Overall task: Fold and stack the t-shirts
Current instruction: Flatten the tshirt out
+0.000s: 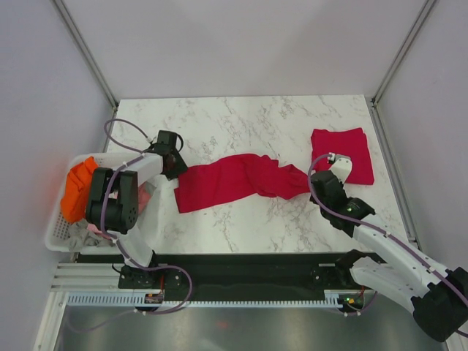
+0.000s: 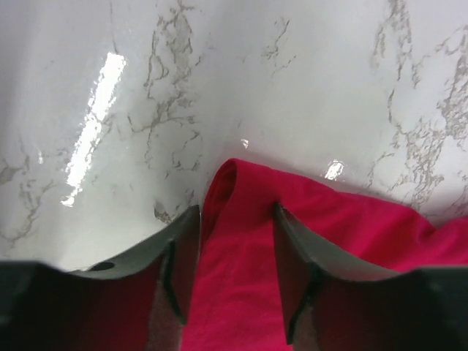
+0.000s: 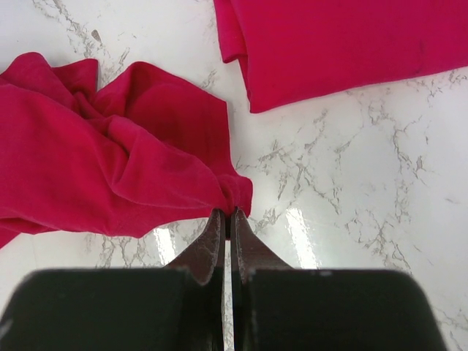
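A crimson t-shirt (image 1: 234, 181) lies stretched in a bunched strip across the middle of the marble table. My left gripper (image 1: 174, 167) is at its left end. In the left wrist view the gripper (image 2: 235, 208) stands open, its fingers (image 2: 186, 241) astride a raised fold of the red cloth (image 2: 241, 278). My right gripper (image 1: 312, 176) is at the shirt's right end, where the right wrist view shows the gripper (image 3: 228, 213) shut on the rumpled hem (image 3: 238, 191). A second t-shirt (image 1: 342, 153), folded flat, lies at the back right (image 3: 344, 44).
A white basket (image 1: 57, 235) stands at the table's left edge with orange cloth (image 1: 79, 189) piled in it, close behind my left arm. Grey walls and metal frame posts border the table. The folded shirt lies just beyond my right gripper.
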You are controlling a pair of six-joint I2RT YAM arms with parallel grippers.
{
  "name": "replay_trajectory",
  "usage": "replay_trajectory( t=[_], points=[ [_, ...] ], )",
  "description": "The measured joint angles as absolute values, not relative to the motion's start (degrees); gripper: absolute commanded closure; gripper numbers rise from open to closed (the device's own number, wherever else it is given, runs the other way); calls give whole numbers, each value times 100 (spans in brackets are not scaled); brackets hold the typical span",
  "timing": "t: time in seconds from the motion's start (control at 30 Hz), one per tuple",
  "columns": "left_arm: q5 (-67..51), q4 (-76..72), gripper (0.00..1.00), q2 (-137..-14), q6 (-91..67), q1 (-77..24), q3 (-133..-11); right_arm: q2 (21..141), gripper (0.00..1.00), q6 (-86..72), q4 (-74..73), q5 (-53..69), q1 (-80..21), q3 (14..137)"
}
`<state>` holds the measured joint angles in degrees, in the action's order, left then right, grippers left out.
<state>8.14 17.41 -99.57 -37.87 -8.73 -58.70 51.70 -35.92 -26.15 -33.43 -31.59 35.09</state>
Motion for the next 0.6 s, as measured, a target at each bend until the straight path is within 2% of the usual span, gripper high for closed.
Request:
replay_trajectory(
  t=[0.1, 0.13, 0.4, 0.6],
  points=[
    [687, 1693, 92, -10053, -3874, -871, -5876, 5179, 100, -3573, -2615, -3326, -3159, 3514],
    [628, 1660, 98, -10071, -3924, -869, -5876, 5199, 100, -3562, -2611, -3321, -3159, 3527],
    [541, 1688, 98, -9802, -3929, -913, -5907, 5865, 100, -3319, -2512, -3328, -3151, 4040],
    [510, 1909, 98, -9277, -3924, -921, -6578, 6565, 100, -3138, -2379, -3332, -2906, 4875]
  ],
)
